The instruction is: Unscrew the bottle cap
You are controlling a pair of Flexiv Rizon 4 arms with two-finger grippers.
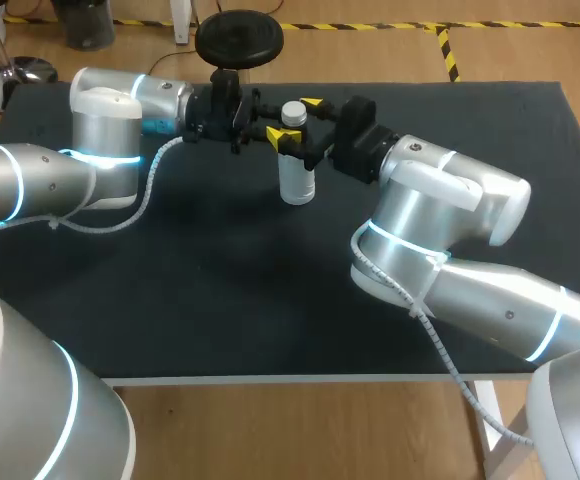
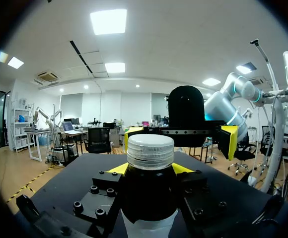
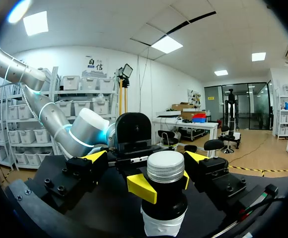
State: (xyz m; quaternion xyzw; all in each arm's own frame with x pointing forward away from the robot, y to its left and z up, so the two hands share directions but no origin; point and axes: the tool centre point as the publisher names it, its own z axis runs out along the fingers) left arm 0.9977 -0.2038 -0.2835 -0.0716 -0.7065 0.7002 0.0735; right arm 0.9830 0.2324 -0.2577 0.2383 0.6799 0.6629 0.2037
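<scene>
A dark bottle with a white label and a ribbed white cap stands upright at the far middle of the table. My left gripper comes in from the left and is shut on the bottle's neck just under the cap; its yellow tips press the dark neck from both sides. My right gripper comes in from the right and is open, its yellow tips standing well apart on either side of the cap without touching it. In the right wrist view the left gripper clasps the neck below.
The black tabletop spreads out in front of the bottle toward the front edge. Both arms lie low over the far half, their wrists meeting at the bottle from opposite sides.
</scene>
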